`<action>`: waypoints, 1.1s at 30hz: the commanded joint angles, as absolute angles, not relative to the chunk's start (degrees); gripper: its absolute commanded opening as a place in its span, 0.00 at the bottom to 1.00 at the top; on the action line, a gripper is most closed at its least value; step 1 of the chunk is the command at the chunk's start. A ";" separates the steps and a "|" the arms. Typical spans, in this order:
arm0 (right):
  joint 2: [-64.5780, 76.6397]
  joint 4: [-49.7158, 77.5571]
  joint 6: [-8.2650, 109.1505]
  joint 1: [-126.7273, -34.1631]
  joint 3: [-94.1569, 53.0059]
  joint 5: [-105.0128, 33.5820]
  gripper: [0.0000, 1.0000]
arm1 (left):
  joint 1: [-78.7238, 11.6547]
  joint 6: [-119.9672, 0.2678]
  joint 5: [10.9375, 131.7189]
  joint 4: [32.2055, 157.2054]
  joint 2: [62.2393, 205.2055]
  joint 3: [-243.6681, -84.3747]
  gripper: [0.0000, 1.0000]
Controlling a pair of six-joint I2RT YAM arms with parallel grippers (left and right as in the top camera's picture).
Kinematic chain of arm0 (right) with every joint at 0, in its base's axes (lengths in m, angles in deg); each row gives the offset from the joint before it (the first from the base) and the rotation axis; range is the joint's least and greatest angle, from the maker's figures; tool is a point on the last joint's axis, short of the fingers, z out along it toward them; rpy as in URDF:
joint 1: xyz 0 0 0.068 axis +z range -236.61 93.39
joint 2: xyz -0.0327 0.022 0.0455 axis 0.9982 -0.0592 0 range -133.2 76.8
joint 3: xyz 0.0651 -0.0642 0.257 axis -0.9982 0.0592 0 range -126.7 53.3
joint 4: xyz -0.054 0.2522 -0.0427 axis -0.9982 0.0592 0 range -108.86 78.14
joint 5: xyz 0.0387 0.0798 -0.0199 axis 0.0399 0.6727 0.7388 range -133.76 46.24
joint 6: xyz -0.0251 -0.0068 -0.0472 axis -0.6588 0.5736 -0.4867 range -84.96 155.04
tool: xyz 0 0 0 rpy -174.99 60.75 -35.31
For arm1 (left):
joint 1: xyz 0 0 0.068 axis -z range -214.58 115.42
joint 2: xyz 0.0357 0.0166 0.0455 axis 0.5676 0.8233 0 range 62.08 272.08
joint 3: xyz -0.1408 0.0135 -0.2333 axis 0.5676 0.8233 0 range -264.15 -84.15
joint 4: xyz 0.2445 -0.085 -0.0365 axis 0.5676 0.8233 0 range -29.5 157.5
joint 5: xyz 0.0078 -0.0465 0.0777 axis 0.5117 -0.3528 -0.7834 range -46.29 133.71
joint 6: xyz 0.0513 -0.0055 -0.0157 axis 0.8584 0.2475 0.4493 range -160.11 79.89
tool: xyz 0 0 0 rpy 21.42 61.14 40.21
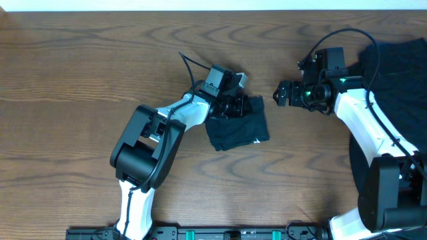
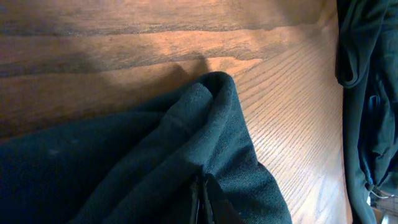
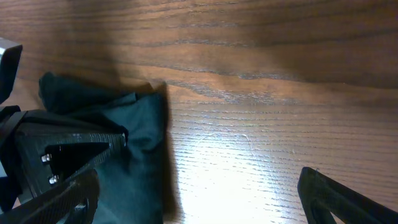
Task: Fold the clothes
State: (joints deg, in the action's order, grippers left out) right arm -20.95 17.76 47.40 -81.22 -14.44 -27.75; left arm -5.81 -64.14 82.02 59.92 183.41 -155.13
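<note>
— Where is the left gripper?

— The left gripper [image 1: 233, 103] sits a little right of the middle of the brown wood-grain desk [image 1: 80, 67]. It is over the upper edge of a plain dark navy-black soft cloth garment [image 1: 239, 128]. Its jaws are pressed together. The left wrist view shows a raised fold of that cloth pinched between them at the bottom of the frame.

— How does the garment lie?

— It lies on the desk as a small, bunched, roughly square packet. Its top edge is drawn up into a ridge where the left gripper has hold of it.

— And the right gripper?

— The right gripper [image 1: 279, 93] hangs just to the right of the garment, apart from it. Its jaws are spread wide with nothing in them. In the right wrist view mostly bare desk shows between its fingers [image 3: 62, 199], and the garment's edge lies off to one side.

— What is farther right?

— A larger heap of dark unpatterned cloth [image 1: 393, 60] lies at the desk's right edge, partly under the right arm and well apart from the small packet.
</note>
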 commanded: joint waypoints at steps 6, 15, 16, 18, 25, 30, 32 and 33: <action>-19.95 17.80 46.97 -81.72 -14.62 -27.92 0.99 | -5.90 -59.99 75.33 60.49 173.08 -155.34 0.06; -19.95 17.78 46.97 -81.72 -14.62 -27.92 0.99 | -5.90 -43.97 46.04 66.70 165.91 -155.19 0.06; -19.95 17.78 46.97 -81.72 -14.62 -27.92 0.99 | -5.90 -42.53 44.20 67.18 166.48 -155.15 0.06; -19.95 17.78 46.97 -81.72 -14.62 -27.92 0.99 | -5.96 -40.41 43.64 67.55 168.07 -154.95 0.06; -19.95 17.78 46.97 -81.72 -14.62 -27.92 0.99 | -6.68 -39.88 40.64 66.08 174.82 -154.89 0.09; -19.95 17.80 46.97 -81.72 -14.62 -27.92 0.99 | -9.15 -40.45 38.56 65.87 178.61 -154.89 0.09; -19.95 17.78 46.97 -81.72 -14.62 -27.92 0.99 | -9.81 -41.98 38.83 67.31 179.44 -154.89 0.09; -19.95 17.78 46.97 -81.72 -14.62 -27.92 0.99 | -9.87 -42.75 39.02 68.18 179.48 -154.89 0.09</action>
State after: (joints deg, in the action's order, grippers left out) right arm -20.95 17.73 47.40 -81.22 -14.44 -27.75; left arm -9.04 -41.59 40.62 67.02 178.58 -155.32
